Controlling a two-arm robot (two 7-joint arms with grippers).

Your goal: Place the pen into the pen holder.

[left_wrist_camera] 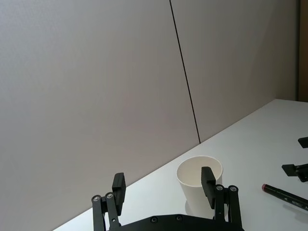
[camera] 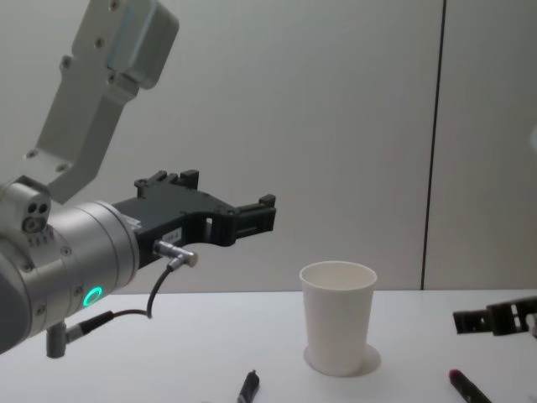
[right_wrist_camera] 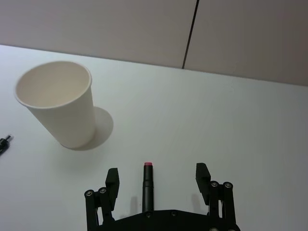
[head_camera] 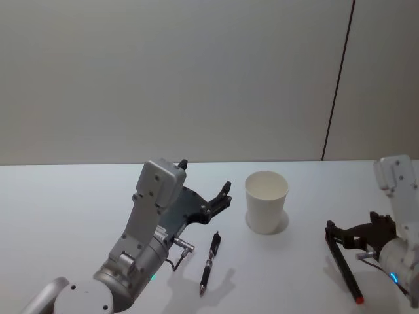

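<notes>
Risk: left gripper, spread, hovers near cup; dropping for pen could tip cup. Right gripper, spread, hangs over red-tipped pen.

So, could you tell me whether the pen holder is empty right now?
Empty: the pen holder stands upright, and its inside shows bare white.

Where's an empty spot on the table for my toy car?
The table is bare between the paper cup and the right gripper, along the wall behind the cup, and at the far left. It is crowded left of the cup, around the black pen and left gripper, and around the red-tipped pen.
</notes>
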